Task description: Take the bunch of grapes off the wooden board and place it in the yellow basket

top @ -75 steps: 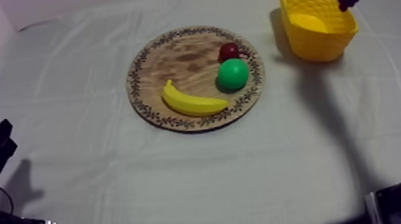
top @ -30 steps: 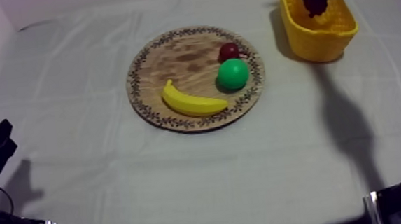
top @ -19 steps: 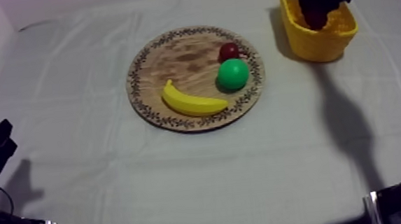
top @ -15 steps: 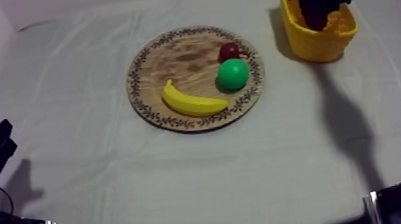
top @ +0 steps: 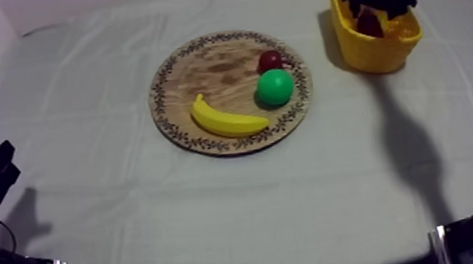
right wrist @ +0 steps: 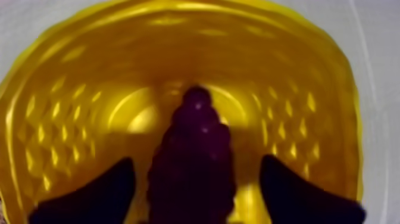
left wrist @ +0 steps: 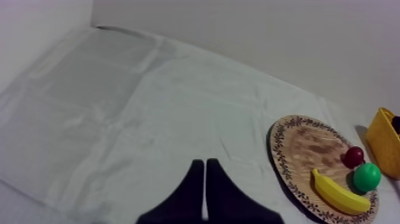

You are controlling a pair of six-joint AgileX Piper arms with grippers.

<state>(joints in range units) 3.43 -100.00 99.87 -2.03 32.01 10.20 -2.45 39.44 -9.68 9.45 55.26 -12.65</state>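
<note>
Lying in yellow basket (right wrist: 71,107), grapes (right wrist: 191,149) sit between parted right claw (right wrist: 197,164).

The bunch of grapes (right wrist: 193,161), dark purple and tapering to a narrow tip, sits inside the yellow basket (right wrist: 65,113), seemingly resting on its floor, though that is hard to tell. The basket has dimpled walls and stands upright at the far right corner of the counter (top: 131,210). The round wooden board (top: 200,62), patterned at its rim, lies flat mid-counter, well apart from the basket.
</note>
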